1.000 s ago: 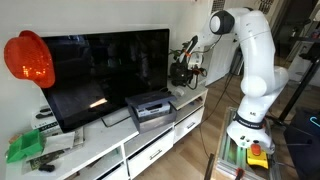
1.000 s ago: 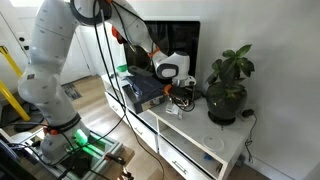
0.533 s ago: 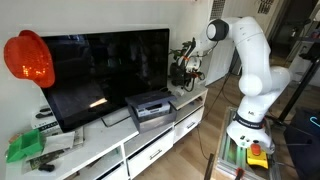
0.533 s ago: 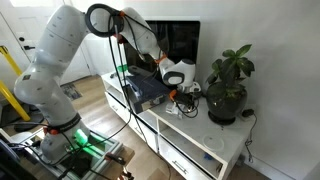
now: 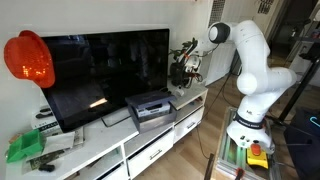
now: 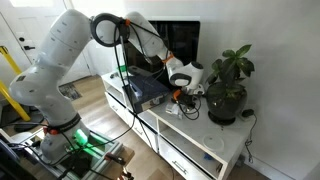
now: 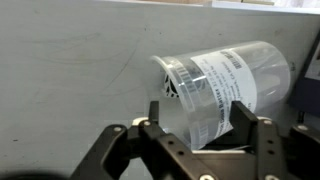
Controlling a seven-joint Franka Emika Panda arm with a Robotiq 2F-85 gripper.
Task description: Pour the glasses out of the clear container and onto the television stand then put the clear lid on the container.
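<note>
In the wrist view the clear container [image 7: 215, 90] lies tilted on its side with a printed label facing me, its open end towards the left. My gripper [image 7: 198, 115] has its two black fingers closing around the container's lower part, over a pale flat surface. In both exterior views the gripper [image 5: 186, 72] [image 6: 183, 88] is low over the white television stand [image 5: 100, 150] [image 6: 215, 150], next to the plant. The container is too small to make out there. I see no glasses, but a clear lid lies on the stand.
A black television [image 5: 100, 75] stands on the cabinet with a grey-black box device [image 5: 150, 108] [image 6: 145, 92] in front of it. A potted plant [image 6: 228, 85] is right beside the gripper. An orange round object [image 5: 28, 58] and green items [image 5: 25, 148] are at the far end.
The arm has shifted a little along the stand towards the plant, and the wrist has turned. The gripper is closing around the container.
</note>
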